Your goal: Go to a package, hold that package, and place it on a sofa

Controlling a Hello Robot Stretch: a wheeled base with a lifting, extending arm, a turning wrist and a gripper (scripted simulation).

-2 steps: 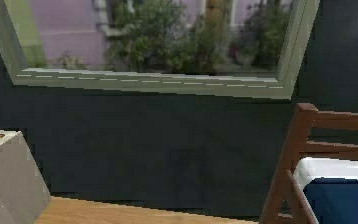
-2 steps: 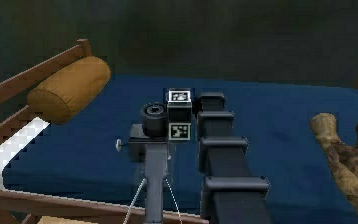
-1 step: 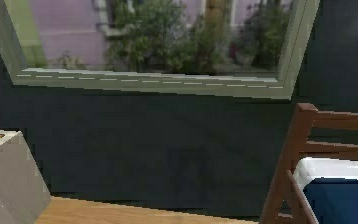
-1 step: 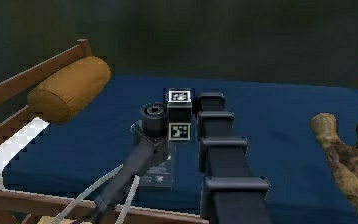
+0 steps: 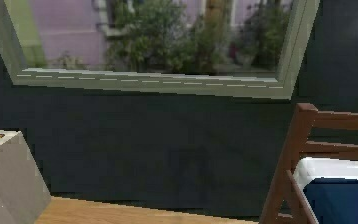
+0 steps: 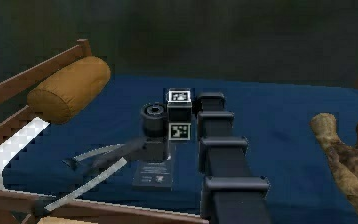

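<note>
A pale beige box (image 5: 9,180), which may be the package, shows its top and one side at the forward view's bottom left. In the arm side view the dark arm (image 6: 222,150) rises from the bottom edge over a bed with a blue mattress (image 6: 277,115). Left of its two white marker squares (image 6: 179,112), the gripper (image 6: 63,182) reaches down-left across the mattress toward the bed's wooden rail. A flat grey thing (image 6: 153,175) lies on the mattress by the gripper's body. The gripper holds nothing.
A brown bolster pillow (image 6: 69,88) lies at the head of the bed, and a tan plush toy (image 6: 342,150) sits at the arm side view's right. Ahead are a dark wall (image 5: 157,140), a window (image 5: 157,40) and the wooden bed frame (image 5: 302,150). Wooden floor (image 5: 117,213) runs below.
</note>
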